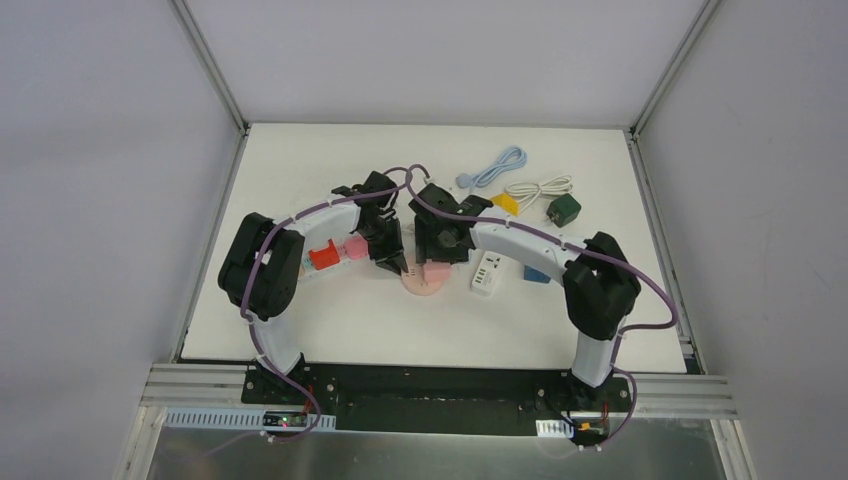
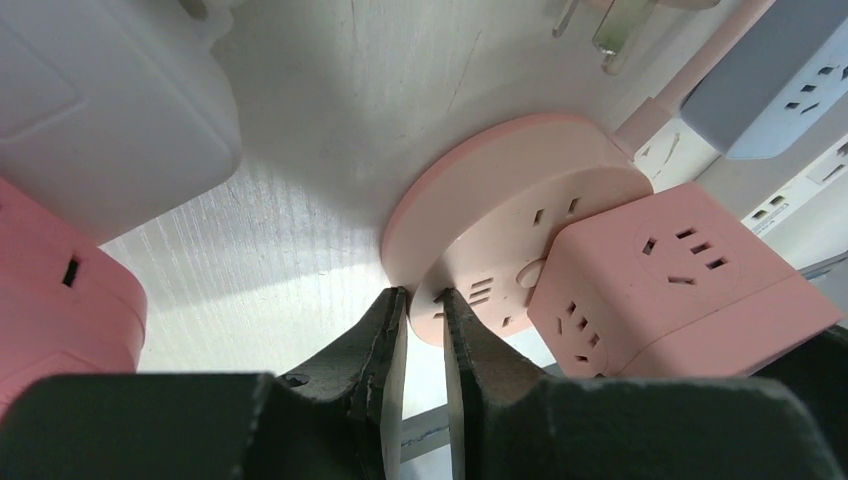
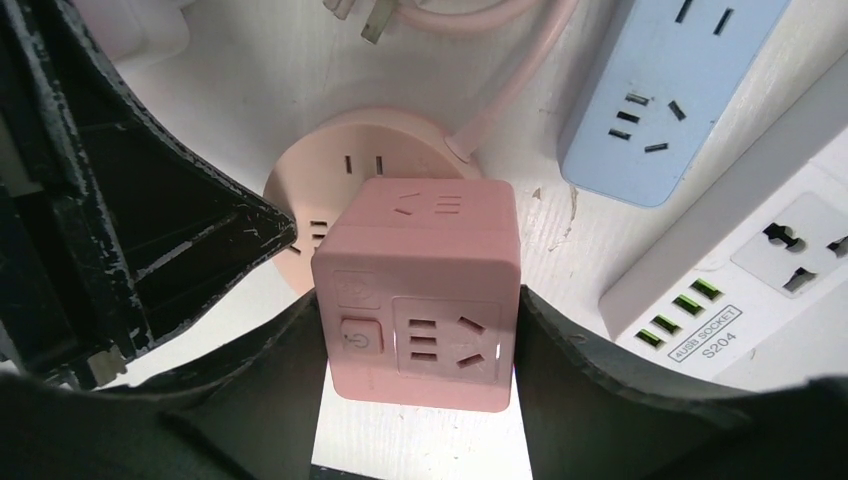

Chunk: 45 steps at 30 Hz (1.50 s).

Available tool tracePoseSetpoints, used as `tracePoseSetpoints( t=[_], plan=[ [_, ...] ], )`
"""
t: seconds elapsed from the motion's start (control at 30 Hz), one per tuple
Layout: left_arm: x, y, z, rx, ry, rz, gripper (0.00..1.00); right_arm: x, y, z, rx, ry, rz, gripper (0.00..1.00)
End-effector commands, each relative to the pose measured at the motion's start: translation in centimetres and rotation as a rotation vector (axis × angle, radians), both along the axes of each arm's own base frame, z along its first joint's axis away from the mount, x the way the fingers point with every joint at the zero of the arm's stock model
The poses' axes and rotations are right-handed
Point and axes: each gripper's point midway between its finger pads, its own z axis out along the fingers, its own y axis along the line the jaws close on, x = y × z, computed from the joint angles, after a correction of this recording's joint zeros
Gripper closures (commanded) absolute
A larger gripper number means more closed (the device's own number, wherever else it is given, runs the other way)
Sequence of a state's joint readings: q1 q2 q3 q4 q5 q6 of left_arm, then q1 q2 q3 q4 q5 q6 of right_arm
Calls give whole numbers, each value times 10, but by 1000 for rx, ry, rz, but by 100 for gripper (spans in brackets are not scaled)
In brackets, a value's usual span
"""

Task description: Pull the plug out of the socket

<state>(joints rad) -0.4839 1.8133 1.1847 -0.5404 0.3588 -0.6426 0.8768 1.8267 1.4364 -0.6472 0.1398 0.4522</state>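
A round pink socket [image 1: 425,287] lies flat on the white table, with a pink cube plug [image 1: 436,270] standing in its top. In the right wrist view my right gripper [image 3: 418,300] is shut on the cube plug [image 3: 420,270], one finger against each side face, and the socket [image 3: 330,160] shows behind it. In the left wrist view my left gripper [image 2: 422,295] pinches the near rim of the socket [image 2: 500,190], just left of the plug [image 2: 680,280]. From above, both grippers [image 1: 398,262] [image 1: 440,258] meet over the socket.
A white USB power strip [image 1: 486,272] and a blue strip [image 3: 660,90] lie right of the socket. A red adapter [image 1: 323,257] and a pink one [image 1: 352,248] sit to the left. A green plug [image 1: 563,210], white cable and blue cable [image 1: 497,167] lie farther back.
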Motion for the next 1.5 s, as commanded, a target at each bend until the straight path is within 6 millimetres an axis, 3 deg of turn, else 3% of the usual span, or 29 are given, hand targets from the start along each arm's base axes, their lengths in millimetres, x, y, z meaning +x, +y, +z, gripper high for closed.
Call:
tracePoseSetpoints(
  t=[0.0, 0.13, 0.3, 0.43, 0.57, 0.67, 0.77, 0.87, 0.97, 1.23, 1.37, 1.47],
  plan=[
    [-18, 12, -29, 115, 63, -27, 82, -8, 69, 41, 152, -83, 93, 100],
    [-19, 13, -30, 121, 70, -31, 82, -9, 69, 37, 107, -61, 100, 100],
    [-19, 14, -30, 127, 73, -33, 82, -7, 78, 69, 362, 0, 91, 100],
    [-20, 14, -31, 130, 79, -33, 82, -10, 85, 73, 419, 18, 117, 100],
    [-21, 15, -32, 136, 86, -35, 82, -9, 81, 50, 232, -18, 92, 100],
    [-21, 15, -33, 137, 86, -36, 81, -4, 76, 45, 126, -53, 73, 100],
    [-21, 16, -33, 140, 89, -37, 81, -1, 74, 56, 130, -81, 73, 100],
    [-22, 17, -33, 144, 91, -37, 81, 0, 79, 80, 250, -92, 84, 100],
    [-22, 17, -33, 146, 91, -38, 80, -3, 83, 89, 347, -72, 97, 100],
    [-20, 16, -29, 140, 81, -37, 80, 6, 61, 42, 124, -107, -3, 100],
    [-21, 16, -30, 141, 84, -37, 80, 6, 64, 46, 116, -122, 13, 100],
    [-20, 16, -30, 143, 81, -36, 80, 6, 67, 65, 170, -130, 29, 100]
  ],
)
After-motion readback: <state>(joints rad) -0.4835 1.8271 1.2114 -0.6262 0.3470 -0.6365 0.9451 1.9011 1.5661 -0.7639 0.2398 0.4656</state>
